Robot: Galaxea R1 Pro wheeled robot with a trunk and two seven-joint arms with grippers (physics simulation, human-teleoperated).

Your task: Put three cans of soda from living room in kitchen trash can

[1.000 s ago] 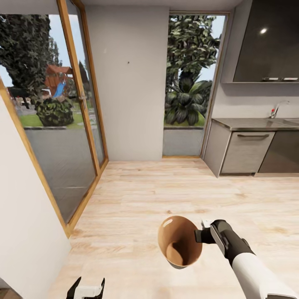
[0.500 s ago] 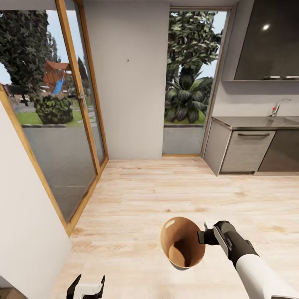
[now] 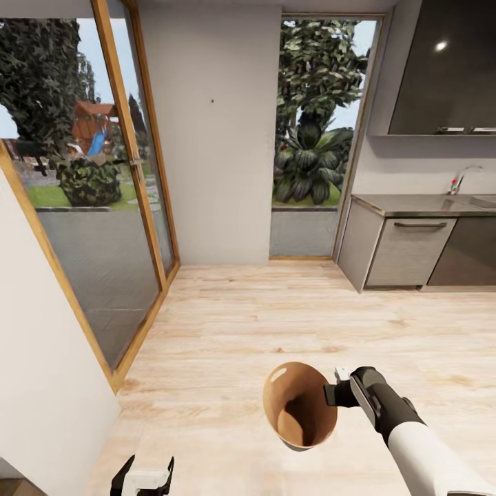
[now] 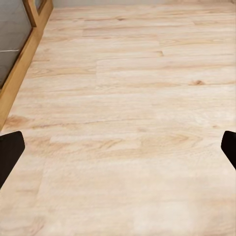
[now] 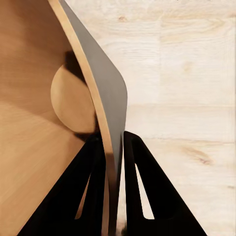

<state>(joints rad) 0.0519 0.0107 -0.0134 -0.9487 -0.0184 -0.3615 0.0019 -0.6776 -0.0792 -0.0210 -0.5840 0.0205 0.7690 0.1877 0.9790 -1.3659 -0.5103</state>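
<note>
My right gripper [image 3: 333, 394] is shut on the rim of the trash can [image 3: 298, 405], a round tapered bin with a glossy copper-brown inside, held tilted above the pale wood floor. In the right wrist view the two black fingers [image 5: 142, 187] pinch the trash can's wall [image 5: 105, 98], one inside and one outside; its inside looks empty. My left gripper [image 3: 143, 479] hangs low at the head view's lower edge, open, with its fingertips [image 4: 10, 152] spread wide over bare floor. The soda cans are out of view.
Grey kitchen cabinets [image 3: 410, 251] with a dark countertop [image 3: 420, 204] and a tap [image 3: 460, 179] stand at the right, dark wall cupboards [image 3: 448, 69] above. A glass door with a wood frame [image 3: 127, 165] runs along the left beside a white wall [image 3: 41, 386].
The trash can and my right gripper have shifted slightly, down and then a little left, in the head view. The left gripper has stayed put.
</note>
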